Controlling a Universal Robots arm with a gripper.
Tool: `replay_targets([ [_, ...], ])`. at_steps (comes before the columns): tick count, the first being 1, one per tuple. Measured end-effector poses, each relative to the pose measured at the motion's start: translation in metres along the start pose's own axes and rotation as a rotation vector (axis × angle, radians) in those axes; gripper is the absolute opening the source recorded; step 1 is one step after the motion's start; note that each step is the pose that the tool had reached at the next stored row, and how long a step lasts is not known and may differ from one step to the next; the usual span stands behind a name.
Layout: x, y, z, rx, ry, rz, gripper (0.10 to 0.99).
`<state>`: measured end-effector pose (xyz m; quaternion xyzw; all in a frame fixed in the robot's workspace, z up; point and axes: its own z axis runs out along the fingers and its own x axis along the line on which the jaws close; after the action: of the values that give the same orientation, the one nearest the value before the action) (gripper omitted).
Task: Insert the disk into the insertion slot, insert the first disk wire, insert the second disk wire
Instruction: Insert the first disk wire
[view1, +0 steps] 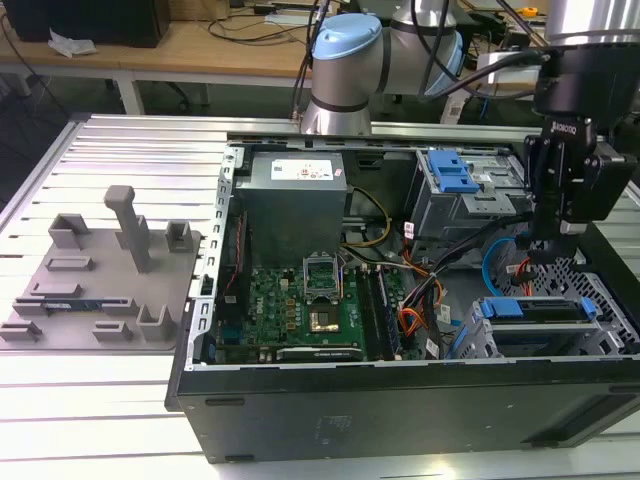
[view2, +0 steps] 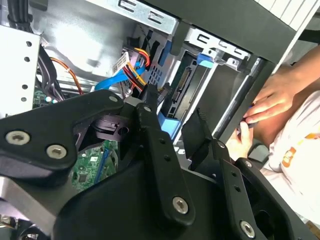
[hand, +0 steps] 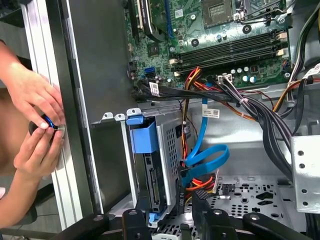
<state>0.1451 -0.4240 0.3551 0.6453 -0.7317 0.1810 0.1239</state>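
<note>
Your open computer case (view1: 380, 410) lies on its side. It holds the power supply (view1: 295, 205) at the far left and the motherboard (view1: 300, 300) nearer you. The drive cage sits in the near right corner of the exterior view.

The disk (view1: 530, 308) is seated in the insertion slot (view1: 515, 345) of that cage, standing on edge with its blue carrier showing along the top edge. In the first wrist view its connector edge (hand: 152, 187) is exposed at the mouth of the bay and points up, out of the case's open side. The body runs down from there into the cage.

A blue data cable (hand: 206, 155) loops just beside that opening, next to a bundle of red, yellow and black power wires (hand: 192, 182). Neither plug is in the disk.

Your gripper (view1: 545, 250) hangs inside the case on the far side of the cage, over the perforated floor. In the second wrist view its black fingers (view2: 150, 107) stand apart, with nothing clamped between them, aimed at the disk's connector edge.

A person's hands (hand: 32, 95) rest outside the case wall on the table rail, pinching a small blue and black object.
</note>
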Motion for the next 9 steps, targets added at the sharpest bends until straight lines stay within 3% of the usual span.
replay_targets([
  [9,-0.0035,0.0009,0.0076,0.0,0.0,0.0,0.467],
])
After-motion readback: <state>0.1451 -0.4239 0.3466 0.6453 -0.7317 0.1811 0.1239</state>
